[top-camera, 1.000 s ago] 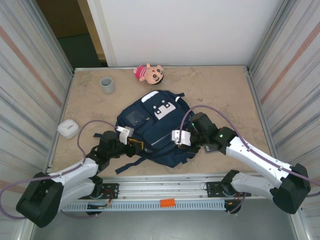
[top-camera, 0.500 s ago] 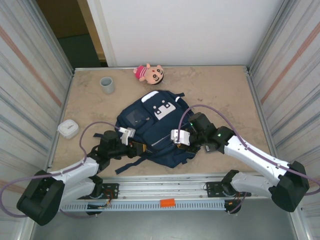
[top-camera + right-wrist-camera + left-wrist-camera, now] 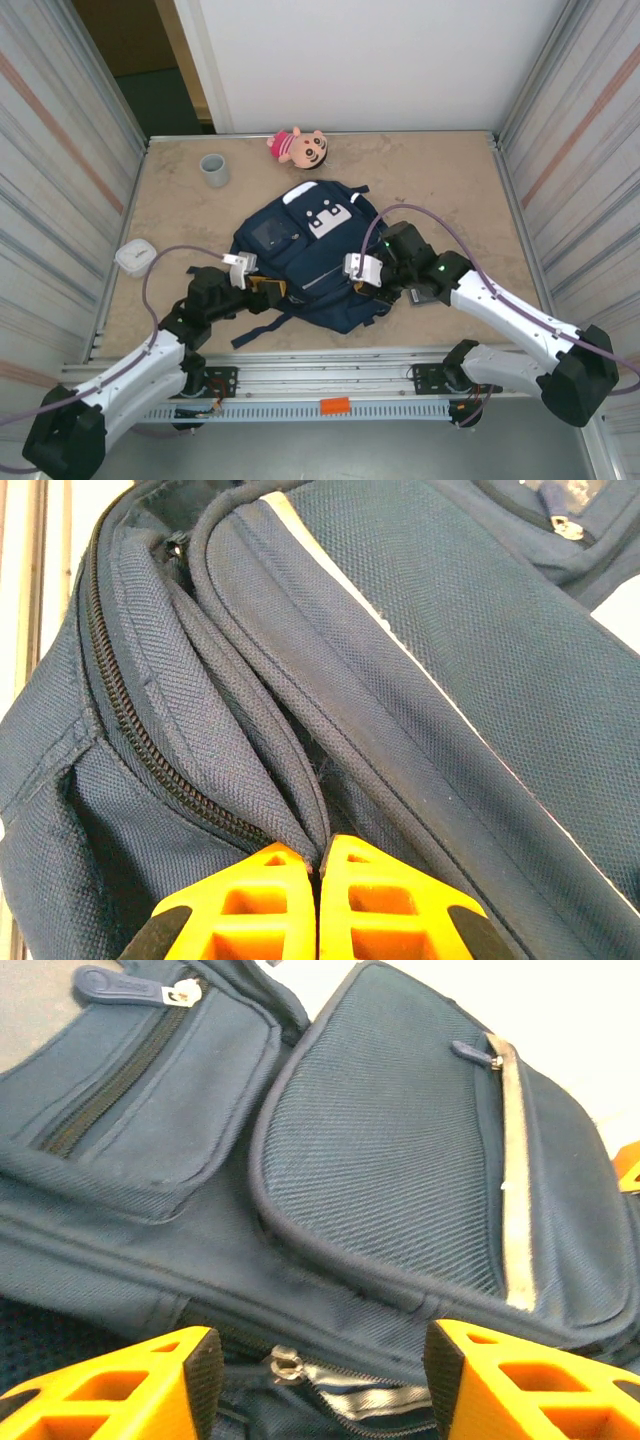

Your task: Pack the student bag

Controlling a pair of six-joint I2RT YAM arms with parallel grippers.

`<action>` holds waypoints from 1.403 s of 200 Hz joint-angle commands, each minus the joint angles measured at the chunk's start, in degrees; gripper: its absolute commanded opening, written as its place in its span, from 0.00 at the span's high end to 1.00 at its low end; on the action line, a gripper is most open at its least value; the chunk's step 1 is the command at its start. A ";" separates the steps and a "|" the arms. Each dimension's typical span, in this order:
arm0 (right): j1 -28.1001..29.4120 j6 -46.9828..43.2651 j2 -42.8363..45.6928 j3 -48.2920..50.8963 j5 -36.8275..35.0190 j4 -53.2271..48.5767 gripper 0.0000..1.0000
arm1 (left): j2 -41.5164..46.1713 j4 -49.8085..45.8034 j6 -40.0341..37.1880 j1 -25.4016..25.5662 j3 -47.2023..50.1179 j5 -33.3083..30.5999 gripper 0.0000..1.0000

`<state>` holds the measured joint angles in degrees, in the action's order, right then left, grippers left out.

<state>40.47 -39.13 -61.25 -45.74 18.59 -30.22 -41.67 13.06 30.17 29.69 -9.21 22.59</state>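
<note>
Seen from above, a beige stone-patterned counter (image 3: 450,190) sits between ribbed metal walls, with a white wall behind and a dark doorway at the far left. The student bag (image 3: 305,255) lies flat at the middle of it, front pockets up. A grey cup (image 3: 214,170) and a plush doll (image 3: 299,147) stand well apart at the far edge, and a small white box (image 3: 136,257) lies to the left. Both arms reach in low, the left hand (image 3: 262,288) at the bag's near-left edge and the right hand (image 3: 372,285) at its near-right edge. Against half a second ago, the left arm is slanted more steeply and its wrist sits slightly further left; the right arm looks unchanged. In the left wrist view, the left hand (image 3: 320,1360) is released, its orange fingers (image 3: 110,1385) wide apart over the bag (image 3: 390,1150), a metal zipper pull (image 3: 285,1363) between them. In the right wrist view, the right hand (image 3: 318,865) is clenched, pinching a fold of the bag (image 3: 480,650) beside a zipper (image 3: 150,750)
</note>
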 commanded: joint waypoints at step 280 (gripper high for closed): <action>12.76 -9.96 -11.38 0.90 -18.13 10.30 0.41 | 2.56 -6.44 0.10 0.15 -0.92 -9.53 0.38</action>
<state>52.25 -45.23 -70.63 -44.75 2.68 -21.08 -39.99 8.71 29.67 29.69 -10.74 14.74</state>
